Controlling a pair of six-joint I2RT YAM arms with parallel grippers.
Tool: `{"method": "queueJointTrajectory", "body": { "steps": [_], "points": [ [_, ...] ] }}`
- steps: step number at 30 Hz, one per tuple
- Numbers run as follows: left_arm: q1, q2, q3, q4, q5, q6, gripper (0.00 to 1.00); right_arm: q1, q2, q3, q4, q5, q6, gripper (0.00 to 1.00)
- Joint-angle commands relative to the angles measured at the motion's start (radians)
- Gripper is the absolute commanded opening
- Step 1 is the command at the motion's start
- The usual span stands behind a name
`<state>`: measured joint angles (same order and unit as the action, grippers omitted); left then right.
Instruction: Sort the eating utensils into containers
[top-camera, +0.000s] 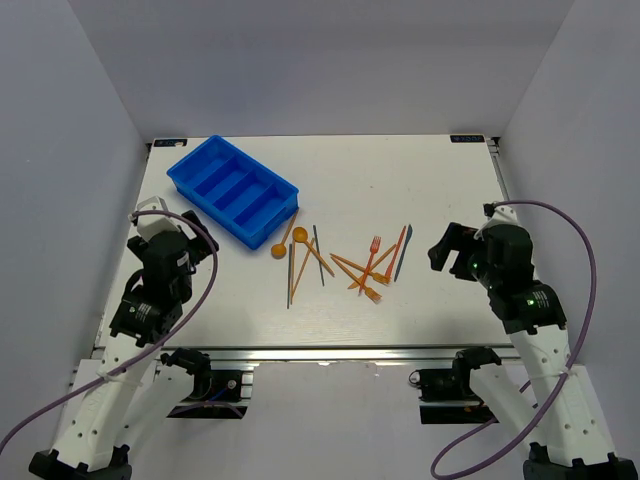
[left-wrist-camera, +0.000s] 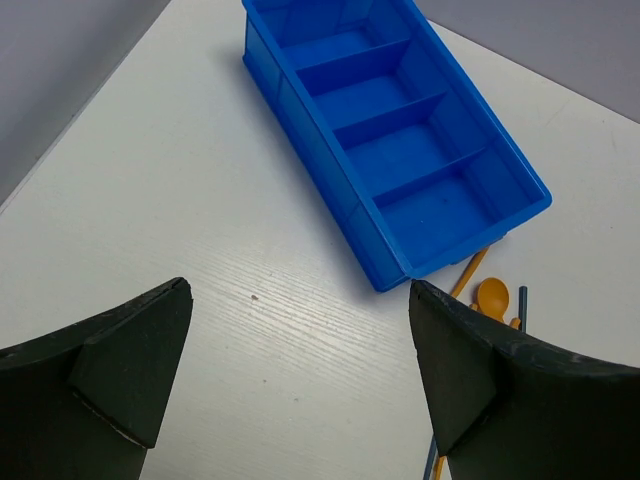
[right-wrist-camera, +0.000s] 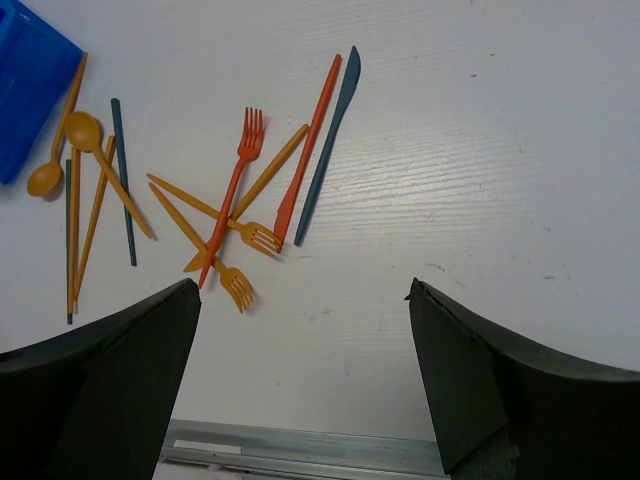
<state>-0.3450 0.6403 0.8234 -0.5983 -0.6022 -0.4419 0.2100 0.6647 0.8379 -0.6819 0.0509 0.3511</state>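
Lying at four o'clock from the bright blue four-part plastic tray are thin, mostly orange plastic utensils. The left pincer and right pincer both gape apart, empty.

I record a white table: blue tray near its far-left corner, loose plastic utensils scattered toward the middle of its near edge.

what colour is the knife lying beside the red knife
Dark blue-grey plastic knife; clearest in the right wrist view.
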Motion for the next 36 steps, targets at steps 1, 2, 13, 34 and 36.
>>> {"method": "queueJointTrajectory", "body": {
  "steps": [1, 2, 13, 34, 36],
  "points": [
    [0.005, 0.001, -0.012, 0.009, -0.002, -0.003, 0.98, 0.003, 0.007, 0.017, 0.027, 0.029, 0.025, 0.89],
    [0.005, 0.001, -0.012, 0.009, -0.004, -0.004, 0.98, 0.003, 0.007, 0.017, 0.027, 0.03, 0.028, 0.89],
    [0.005, 0.03, -0.01, -0.014, -0.047, -0.023, 0.98, 0.006, 0.126, 0.0, 0.145, -0.108, 0.153, 0.89],
    [0.005, 0.081, -0.013, -0.006, -0.011, -0.012, 0.98, 0.178, 0.823, 0.061, 0.308, 0.257, 0.233, 0.5],
    [0.005, 0.081, -0.013, -0.006, -0.008, -0.011, 0.98, 0.186, 0.851, 0.072, 0.326, 0.245, 0.232, 0.46]
  ]
}}
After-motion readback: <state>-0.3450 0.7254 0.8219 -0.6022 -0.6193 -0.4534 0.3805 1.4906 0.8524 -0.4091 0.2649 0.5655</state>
